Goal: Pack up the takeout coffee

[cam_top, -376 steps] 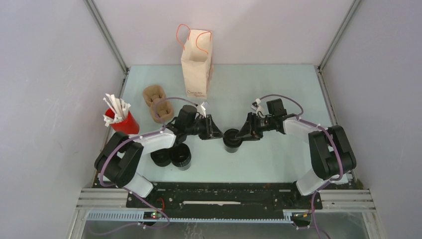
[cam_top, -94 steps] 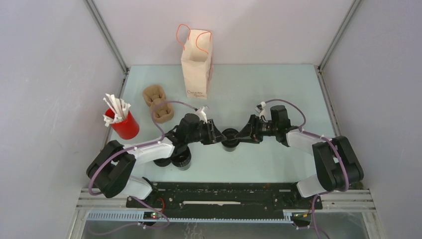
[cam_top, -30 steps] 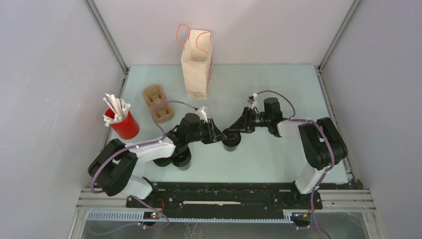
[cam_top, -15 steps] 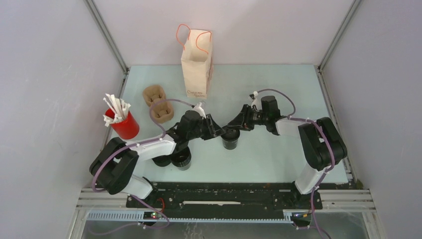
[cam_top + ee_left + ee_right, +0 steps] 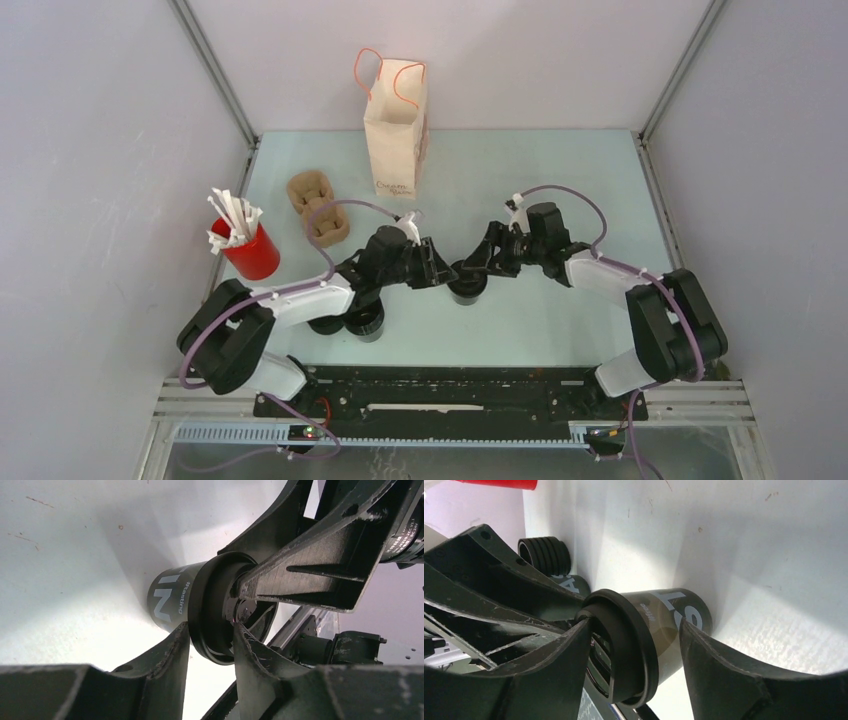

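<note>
One takeout coffee, a small black cup with a black lid, stands on the table between both arms. My left gripper reaches it from the left and is partly open at its lid. In the left wrist view one finger sits under the lid rim and the other rests on the lid top of the takeout coffee. My right gripper comes from the right and is open. In the right wrist view its fingers straddle the takeout coffee along its height, with a gap at the cup's side.
Another black cup and a stack of black lids stand near the left arm. A red cup with white sticks is at the left, and a brown pulp carrier lies behind it. A paper bag stands upright at the back.
My right gripper's jaws have spread wider around the cup, and the right arm has swung slightly back to the right. The left gripper and the cup stay where they were.
</note>
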